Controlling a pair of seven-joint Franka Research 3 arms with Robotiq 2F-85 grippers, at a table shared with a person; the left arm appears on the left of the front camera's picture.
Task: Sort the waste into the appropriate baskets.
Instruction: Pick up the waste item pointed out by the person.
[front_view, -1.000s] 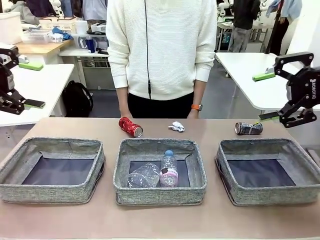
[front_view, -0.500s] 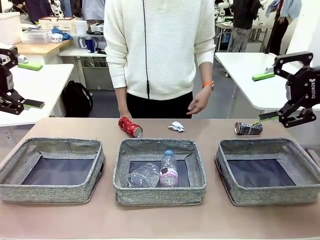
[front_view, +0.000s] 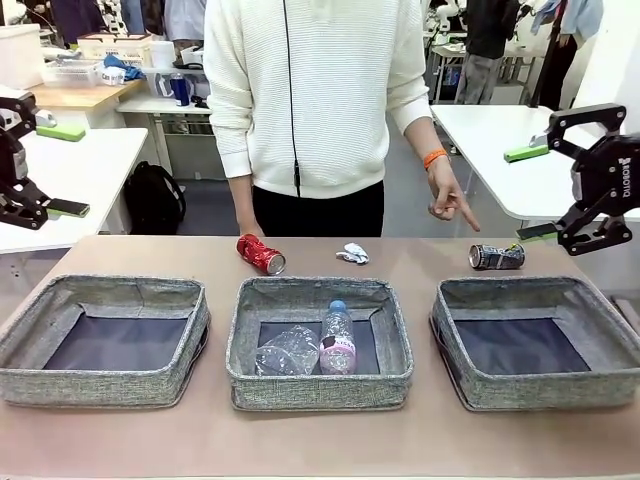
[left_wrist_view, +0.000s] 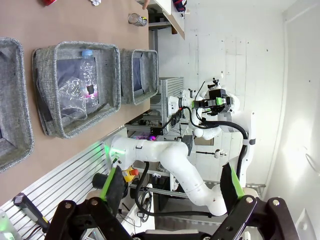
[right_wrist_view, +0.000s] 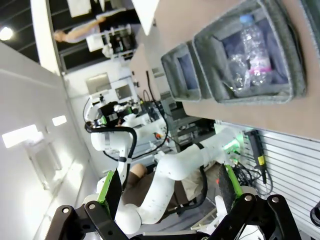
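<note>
The dark blue can (front_view: 497, 257) lies on its side, its long axis parallel to the far edge of the desk (front_view: 320, 440). Left pincer (front_view: 62, 170) and right pincer (front_view: 530, 192) are both spread and empty.

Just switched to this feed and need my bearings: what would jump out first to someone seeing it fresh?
The person's hand points down toward the dark blue can lying on the table behind the right basket. The middle basket already holds the pink-labelled bottle and the label-less bottle, with the red can and paper wad lying behind it. The left gripper and right gripper hang open at the table's sides.
</note>
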